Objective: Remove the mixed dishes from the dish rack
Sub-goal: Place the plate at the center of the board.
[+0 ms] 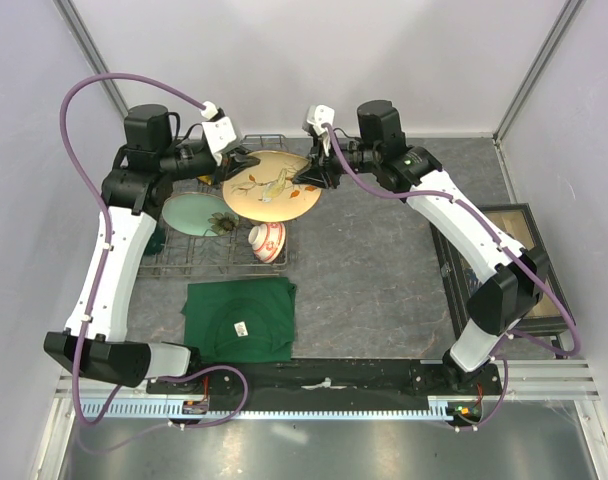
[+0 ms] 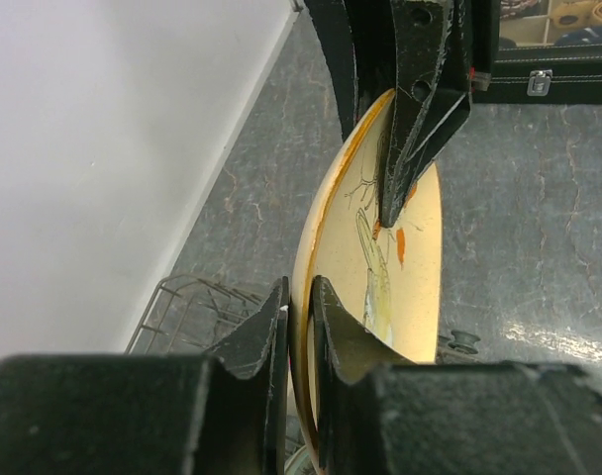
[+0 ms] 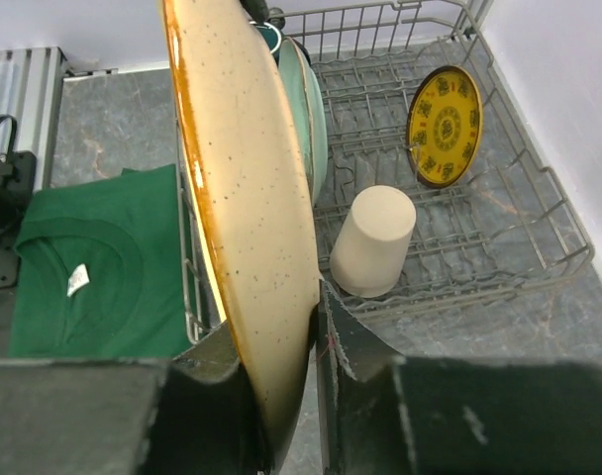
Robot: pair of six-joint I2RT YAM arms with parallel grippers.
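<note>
Cream floral plate [image 1: 272, 186] | over dish rack [image 1: 184, 262] | left hand [image 1: 248, 161] pinching its rim | right hand [image 1: 303, 180] pinching opposite rim

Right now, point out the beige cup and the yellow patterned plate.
Beige cup [image 3: 368, 252], right wrist view, side wall.
Yellow patterned plate [image 3: 444, 126], right wrist view, centre of face.

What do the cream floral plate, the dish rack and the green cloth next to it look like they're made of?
The cream floral plate looks like glazed stoneware: smooth speckled underside, amber rim, painted face. The dish rack is grey metal wire, matte, possibly coated. The dark green cloth seems soft knit fabric, perhaps cotton: folded flat, sewn label.
</note>
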